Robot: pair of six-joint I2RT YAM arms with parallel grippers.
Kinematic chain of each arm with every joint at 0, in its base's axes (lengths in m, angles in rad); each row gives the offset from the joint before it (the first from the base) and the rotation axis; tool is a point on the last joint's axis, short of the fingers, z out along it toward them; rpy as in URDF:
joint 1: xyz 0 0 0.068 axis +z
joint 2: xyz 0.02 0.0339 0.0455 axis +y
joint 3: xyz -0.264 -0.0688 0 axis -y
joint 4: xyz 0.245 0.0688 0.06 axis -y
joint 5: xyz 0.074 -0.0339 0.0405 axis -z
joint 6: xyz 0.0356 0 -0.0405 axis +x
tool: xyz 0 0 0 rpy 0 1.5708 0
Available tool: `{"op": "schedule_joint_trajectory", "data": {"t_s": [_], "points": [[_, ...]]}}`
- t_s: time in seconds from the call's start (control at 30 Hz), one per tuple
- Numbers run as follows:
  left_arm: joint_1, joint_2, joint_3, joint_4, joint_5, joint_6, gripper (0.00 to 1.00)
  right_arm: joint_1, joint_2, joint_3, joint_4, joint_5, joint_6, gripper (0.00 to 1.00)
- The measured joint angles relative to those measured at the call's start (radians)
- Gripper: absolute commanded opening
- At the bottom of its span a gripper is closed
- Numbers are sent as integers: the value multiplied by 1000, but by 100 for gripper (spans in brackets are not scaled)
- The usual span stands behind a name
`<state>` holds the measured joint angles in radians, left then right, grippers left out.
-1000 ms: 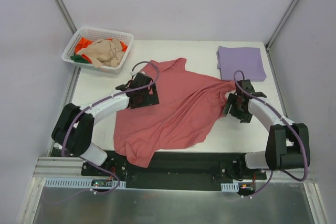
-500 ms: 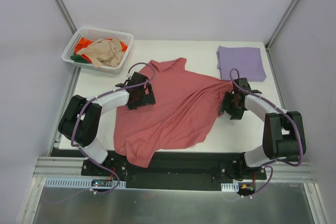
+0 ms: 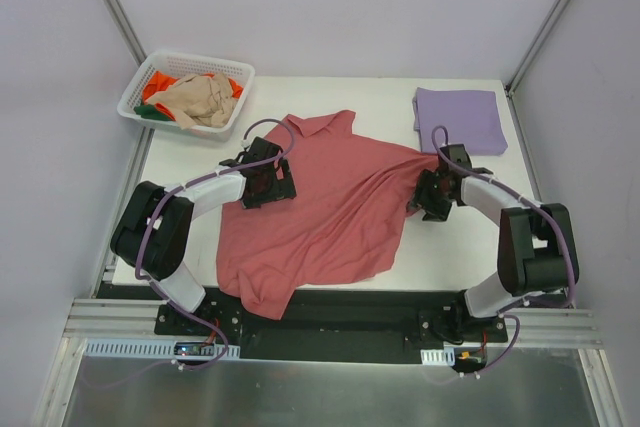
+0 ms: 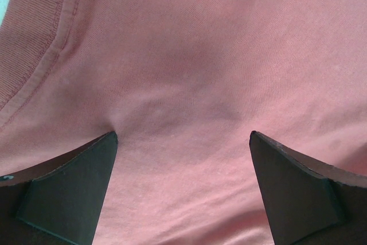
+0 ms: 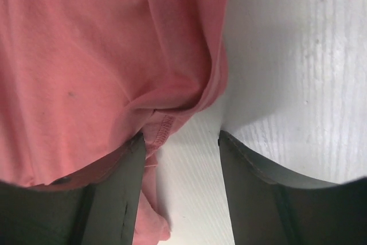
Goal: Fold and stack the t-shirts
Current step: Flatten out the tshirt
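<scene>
Inward over the rose-red shirt (image 3: 330, 207), sprawled to the near edge, the right gripper (image 5: 180, 142) is now drawn, jaws parted; the left gripper (image 4: 183, 142) is held open too. Bunching is risked if only hem is pinched.

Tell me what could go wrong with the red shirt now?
The right gripper is open with mostly bare table between its fingers and only the hem of the red shirt at one side, so closing might miss it or catch just a sliver. The cloth is bunched up there, so a fold could come out lumpy. The shirt's bottom corner hangs past the table's near edge and might slide off if tugged.
</scene>
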<state>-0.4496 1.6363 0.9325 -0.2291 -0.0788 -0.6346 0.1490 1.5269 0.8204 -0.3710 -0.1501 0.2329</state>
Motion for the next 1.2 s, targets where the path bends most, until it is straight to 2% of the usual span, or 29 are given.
{"op": "schedule_joint_trajectory", "data": {"t_s": [0.1,0.2,0.3,0.37,0.47,0.7,0.9,1.2], "points": [[0,0,0,1,0,1,99,8,41,39,2,-4,13,48],[0,0,0,1,1,3,99,27,79,68,24,-2,31,34],[0,2,0,2,2,6,99,43,116,97,39,8,51,25],[6,2,0,4,4,9,99,50,130,109,50,17,63,13],[7,2,0,6,8,13,99,52,139,112,63,28,73,1],[27,2,0,11,23,18,99,53,77,63,50,86,52,0],[40,0,-5,23,25,23,99,50,-135,-26,-101,202,-10,0],[55,0,-6,24,24,35,99,44,-338,-13,-363,339,-71,0]]}}
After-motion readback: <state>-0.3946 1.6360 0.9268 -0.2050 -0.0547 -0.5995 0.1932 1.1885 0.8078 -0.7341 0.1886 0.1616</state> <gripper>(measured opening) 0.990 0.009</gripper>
